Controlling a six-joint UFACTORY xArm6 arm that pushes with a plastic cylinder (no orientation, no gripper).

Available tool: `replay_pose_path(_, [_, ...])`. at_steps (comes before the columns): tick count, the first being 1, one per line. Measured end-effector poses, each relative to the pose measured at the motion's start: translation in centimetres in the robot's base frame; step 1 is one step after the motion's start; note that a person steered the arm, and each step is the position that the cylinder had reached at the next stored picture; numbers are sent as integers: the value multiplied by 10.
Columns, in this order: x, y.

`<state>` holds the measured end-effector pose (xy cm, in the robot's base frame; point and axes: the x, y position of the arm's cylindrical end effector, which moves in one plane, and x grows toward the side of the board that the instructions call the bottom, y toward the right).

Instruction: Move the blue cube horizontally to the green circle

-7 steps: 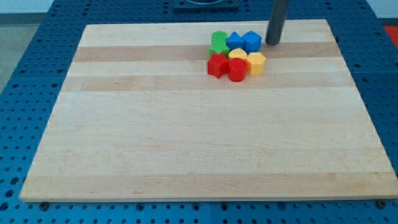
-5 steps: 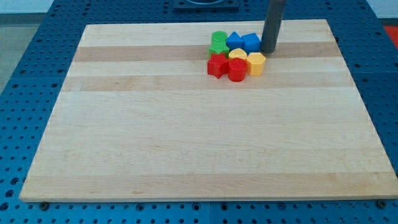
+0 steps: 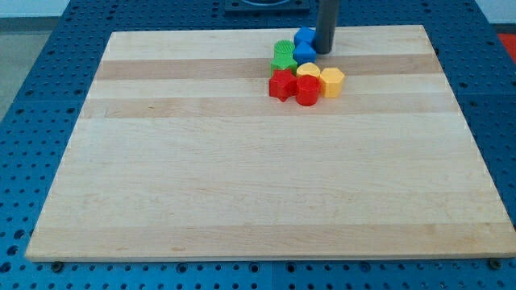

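The arm carries no fingers at all, so there is nothing to be apart, together or clamped; contact comes only from the rod, and my tip (image 3: 324,51) is down on the bench (image 3: 242,161) near the view's top edge, pressed against the right flank of the blue pair. That placement makes sense for the job: a push from the view's right drives a block leftward, along the horizontal line the task asks for.

The blue cube (image 3: 304,37) sits just left of the rod, partly hidden by it, at the top of the cluster. It looks nudged upward rather than purely sideways, riding above the second blue block (image 3: 305,53), which is a triangle. The green circle (image 3: 284,48) lies just left of both blues, with another green piece (image 3: 282,61) directly below it, the two hard to separate.

Below these, packed touching, are a red star (image 3: 281,84), a red cylinder (image 3: 307,91), a yellow heart (image 3: 308,70) and a yellow block (image 3: 331,80). In my judgement the cube is nearly at the circle, though the tight packing risks it sliding further up past it.
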<state>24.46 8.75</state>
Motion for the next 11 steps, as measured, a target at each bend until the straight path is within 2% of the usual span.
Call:
replay_pose_path(3, [-14, -52])
replay_pose_path(5, [-4, -12])
replay_pose_path(6, [-39, 9])
replay_pose_path(7, [-52, 12])
replay_pose_path(9, [-53, -34])
replay_pose_path(11, [-48, -155])
